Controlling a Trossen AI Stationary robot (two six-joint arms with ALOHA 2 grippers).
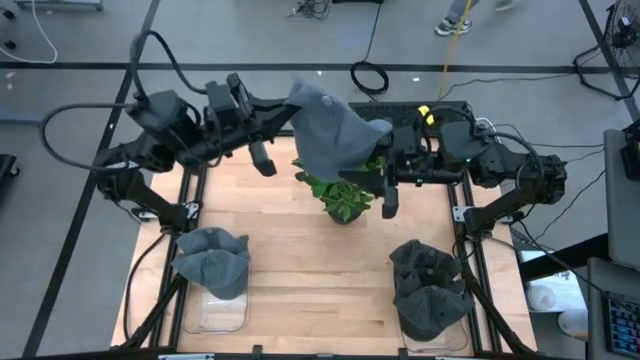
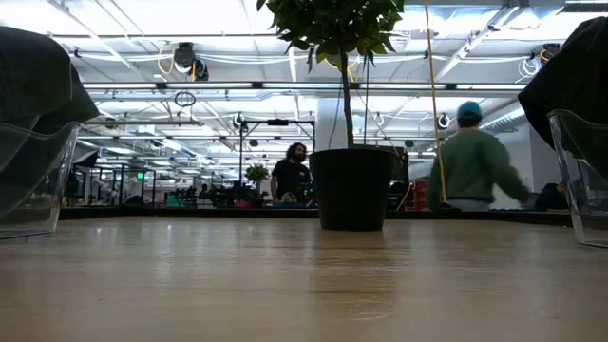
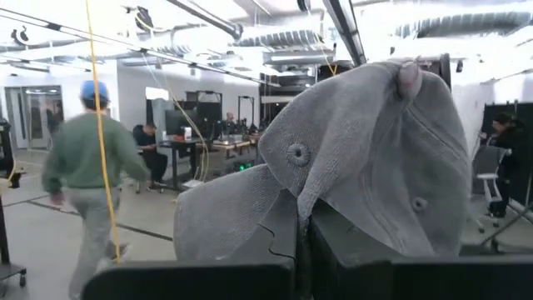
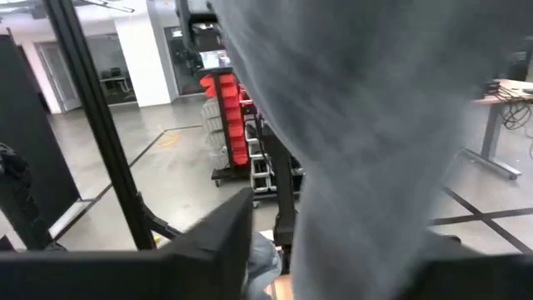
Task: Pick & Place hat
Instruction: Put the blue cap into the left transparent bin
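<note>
A grey hat (image 1: pixel 330 130) hangs high over the table's far middle, above a potted plant (image 1: pixel 340 195). My left gripper (image 1: pixel 292 108) reaches in from the left and is shut on it. The left wrist view shows the hat's crown (image 3: pixel 375 150), with its top button and eyelets, rising past the fingers. My right gripper (image 1: pixel 385 145) comes from the right at the hat's other side. In the right wrist view, grey cloth (image 4: pixel 375 125) hangs between its open fingers, and one finger (image 4: pixel 221 242) stands clear of it. My left gripper pinches a fold of the crown's cloth (image 3: pixel 293 208) between its two fingers. The fingers come in about level from the table's left. The hat is lifted clear of the table, with its crown bulging beyond the fingers. My right gripper straddles the cloth; I cannot tell whether it touches.
The plant's dark pot (image 2: pixel 351 185) stands on the wooden table at its far middle. Clear bins at the near left (image 1: pixel 213 290) and near right (image 1: pixel 430 320) each hold grey hats. People walk in the room beyond the table.
</note>
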